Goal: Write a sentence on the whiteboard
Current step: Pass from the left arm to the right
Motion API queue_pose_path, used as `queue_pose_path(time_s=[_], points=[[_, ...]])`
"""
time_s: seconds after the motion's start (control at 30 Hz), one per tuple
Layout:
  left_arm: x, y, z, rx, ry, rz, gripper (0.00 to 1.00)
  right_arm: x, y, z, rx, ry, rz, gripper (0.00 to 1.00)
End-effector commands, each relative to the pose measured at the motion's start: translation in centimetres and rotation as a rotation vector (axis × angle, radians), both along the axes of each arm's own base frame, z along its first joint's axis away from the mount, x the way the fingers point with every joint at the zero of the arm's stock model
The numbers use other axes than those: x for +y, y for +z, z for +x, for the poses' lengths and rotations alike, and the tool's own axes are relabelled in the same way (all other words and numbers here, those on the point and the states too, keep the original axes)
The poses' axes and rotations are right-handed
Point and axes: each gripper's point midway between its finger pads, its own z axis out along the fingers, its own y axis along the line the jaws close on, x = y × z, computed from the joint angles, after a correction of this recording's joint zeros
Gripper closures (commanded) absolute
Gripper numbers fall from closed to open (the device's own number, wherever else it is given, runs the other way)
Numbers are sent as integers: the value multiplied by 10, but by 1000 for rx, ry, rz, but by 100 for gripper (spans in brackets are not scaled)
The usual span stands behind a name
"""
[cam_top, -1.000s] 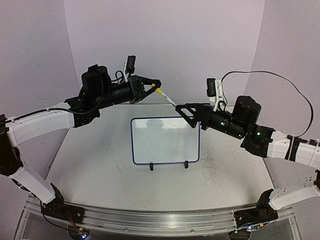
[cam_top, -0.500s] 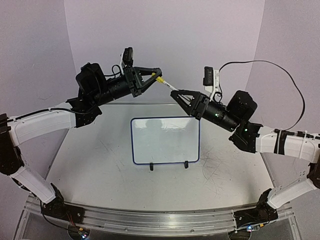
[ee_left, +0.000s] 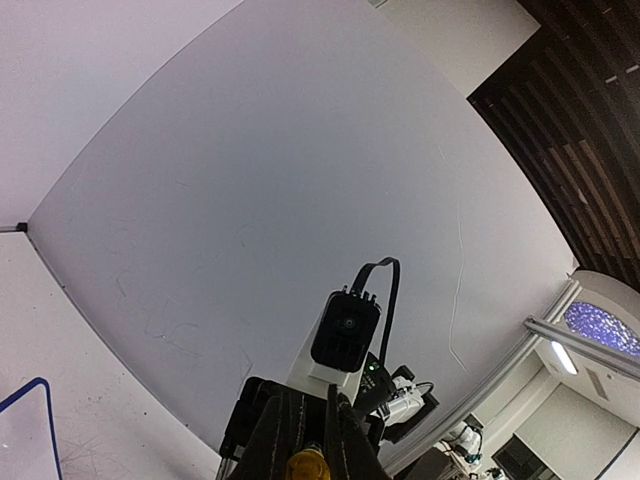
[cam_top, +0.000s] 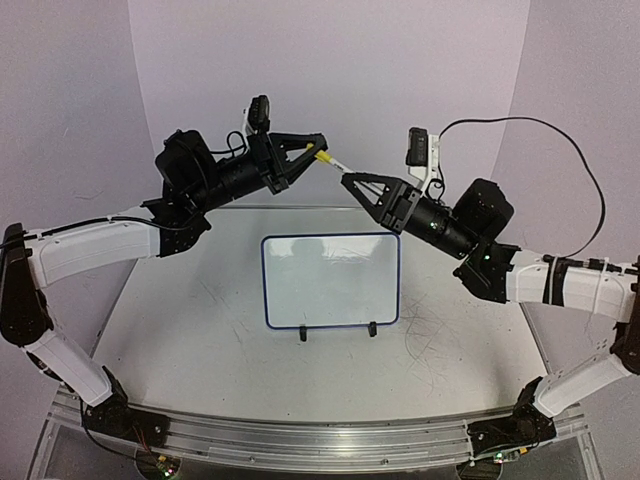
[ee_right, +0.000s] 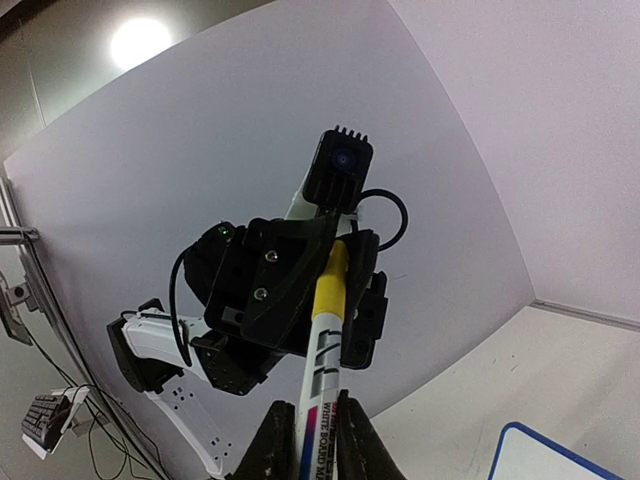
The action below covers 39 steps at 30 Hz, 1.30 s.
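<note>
The whiteboard [cam_top: 330, 300], white with a thin blue frame and two black feet, stands on the table between the arms. The sentence is out of view; its face shows only grey reflections. Both arms are raised above the board's far edge. A white marker [cam_top: 333, 165] with a yellow cap spans the two grippers. My left gripper [cam_top: 318, 153] is shut on the yellow cap [ee_left: 307, 466]. My right gripper [cam_top: 347, 178] is shut on the printed barrel [ee_right: 325, 350], its fingers [ee_right: 275, 440] pressed against both sides. A blue corner of the board [ee_right: 540, 455] shows in the right wrist view.
The large white tabletop [cam_top: 200, 320] is covered with grey scuffs. Pale purple backdrop walls [cam_top: 330, 70] enclose the back and sides. A black cable [cam_top: 560, 150] loops over the right arm. The metal base rail [cam_top: 300, 440] runs along the near edge.
My right gripper rose and moved left from the marker's free end, and is now shut further along the barrel. The left gripper kept hold of the cap and barely shifted.
</note>
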Motion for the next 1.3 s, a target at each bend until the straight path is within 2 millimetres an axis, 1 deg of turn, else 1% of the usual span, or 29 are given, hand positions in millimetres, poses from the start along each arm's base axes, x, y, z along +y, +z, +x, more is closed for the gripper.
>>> queue_pose_path(time_s=[0.0,0.07,0.17,0.23,0.4,0.57,0.63,0.7,0.73,0.8,0.93,1.03,1.1,1.17,1.27], points=[[7,11,-4,-30,-11,-45,100,-8,34,-7,-70,11,91,83],[8,9,-3,-24,-9,-43,100,-8,33,-5,-64,4,92,82],[7,8,-2,-22,-12,-43,100,-9,32,-4,-59,-3,96,75],[7,8,-2,-22,-12,-44,100,-9,34,-4,-63,-3,98,75],[5,6,-1,-17,-19,-41,100,-11,35,-2,-70,-11,101,79],[5,6,-1,-14,-21,-41,100,-7,34,-1,-65,-1,96,87],[5,5,-1,-13,-23,-41,100,-6,33,0,-63,1,94,93],[5,5,-1,-14,-21,-41,100,-6,34,1,-63,2,95,95],[5,5,-1,-15,-21,-42,100,-5,33,1,-63,4,93,93],[5,5,-1,-15,-22,-41,100,-3,32,2,-61,7,91,85],[4,5,-1,-13,-25,-42,100,-2,32,3,-57,6,91,83],[4,5,-1,-14,-27,-41,100,-2,33,4,-58,5,92,86],[3,4,-1,-13,-29,-40,100,-2,32,5,-57,0,92,91],[4,5,-1,-15,-30,-41,100,-3,33,5,-57,-3,94,99],[3,3,-2,-21,-32,-35,100,-5,33,6,-55,-15,97,100]])
